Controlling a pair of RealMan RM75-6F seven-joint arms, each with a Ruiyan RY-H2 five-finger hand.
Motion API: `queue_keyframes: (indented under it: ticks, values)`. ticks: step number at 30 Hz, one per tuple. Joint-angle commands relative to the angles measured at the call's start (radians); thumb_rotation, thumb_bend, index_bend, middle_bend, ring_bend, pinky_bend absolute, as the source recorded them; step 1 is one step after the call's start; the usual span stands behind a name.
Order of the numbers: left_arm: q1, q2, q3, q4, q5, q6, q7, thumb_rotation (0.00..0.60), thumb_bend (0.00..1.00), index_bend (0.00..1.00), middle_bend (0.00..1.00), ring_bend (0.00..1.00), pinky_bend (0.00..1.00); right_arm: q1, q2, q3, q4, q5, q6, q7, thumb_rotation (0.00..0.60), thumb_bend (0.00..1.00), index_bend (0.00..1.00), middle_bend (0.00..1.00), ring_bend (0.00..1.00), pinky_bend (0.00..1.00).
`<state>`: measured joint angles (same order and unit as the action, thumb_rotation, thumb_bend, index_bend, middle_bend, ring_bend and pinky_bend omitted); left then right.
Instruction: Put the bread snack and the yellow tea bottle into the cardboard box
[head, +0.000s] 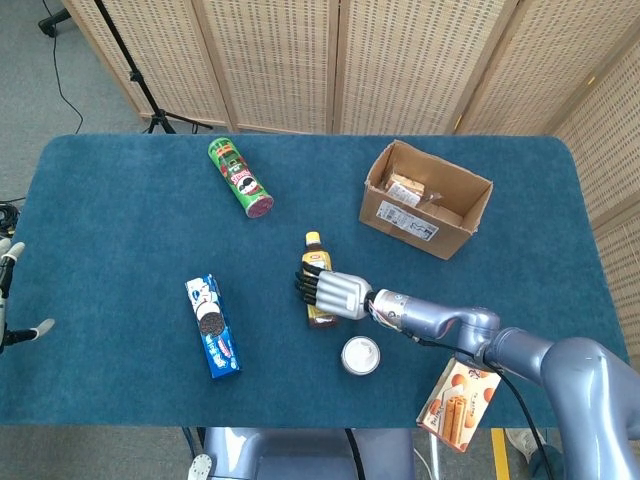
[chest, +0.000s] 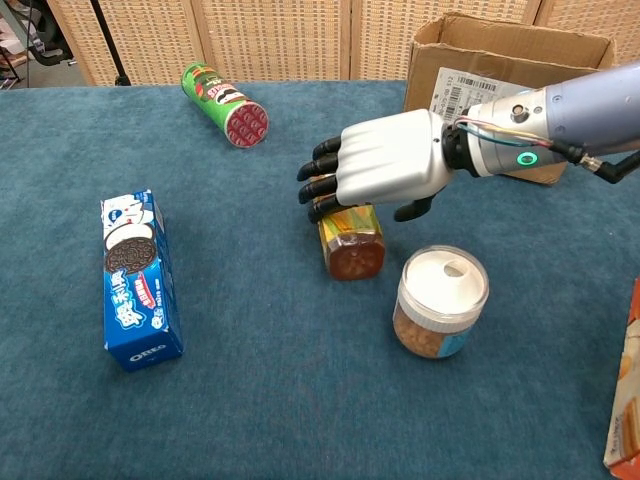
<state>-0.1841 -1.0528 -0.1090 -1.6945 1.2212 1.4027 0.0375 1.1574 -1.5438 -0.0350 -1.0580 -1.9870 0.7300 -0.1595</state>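
Right hand (chest: 385, 168) draped over lying bottle (chest: 349, 240), fingers curling, grip unconfirmed; snack seemingly in box (head: 425, 200) already; bottle left.

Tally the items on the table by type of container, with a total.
Boxes: 3 (cardboard box, blue cookie box, orange snack box)
Bottles: 1 (yellow tea bottle)
Tubes: 1 (green chip tube)
Jars: 1 (white-lidded jar)
Total: 6
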Motion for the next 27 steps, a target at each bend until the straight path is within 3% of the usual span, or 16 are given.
queue_keyframes:
  ticks: [1,2,5,12,19,27]
  values:
    - [0.0,-0.002,-0.003,0.001,-0.001,-0.006,0.001,0.6,0.0,0.0,0.0,0.0,0.0,0.008,-0.035,-0.058,0.081,-0.037,0.086,0.089,0.6,0.8,0.48,0.41,0.27,0.35]
    - [-0.001,-0.002,-0.004,0.003,-0.002,-0.008,0.001,0.6,0.0,0.0,0.0,0.0,0.0,0.007,-0.041,-0.069,0.1,-0.046,0.113,0.106,0.6,0.9,0.53,0.47,0.33,0.39]
    - [0.0,-0.003,-0.008,0.004,-0.004,-0.012,0.001,0.6,0.0,0.0,0.0,0.0,0.0,0.001,-0.05,-0.09,0.148,-0.063,0.196,0.147,0.6,1.0,0.6,0.55,0.39,0.44]
    - [0.004,-0.002,-0.01,0.003,0.008,-0.015,-0.004,0.6,0.0,0.0,0.0,0.0,0.0,-0.023,-0.003,-0.073,0.16,-0.062,0.386,0.159,0.6,1.0,0.61,0.58,0.42,0.44]
    - [0.011,0.005,-0.008,-0.003,0.03,-0.013,-0.022,0.6,0.0,0.0,0.0,0.0,0.0,-0.06,0.129,-0.012,0.039,-0.009,0.509,0.101,0.6,1.0,0.61,0.59,0.43,0.44]
    - [0.024,0.015,-0.002,-0.011,0.062,-0.003,-0.046,0.6,0.0,0.0,0.0,0.0,0.0,-0.152,0.297,0.117,-0.123,0.222,0.542,0.129,0.6,1.0,0.62,0.59,0.43,0.44]
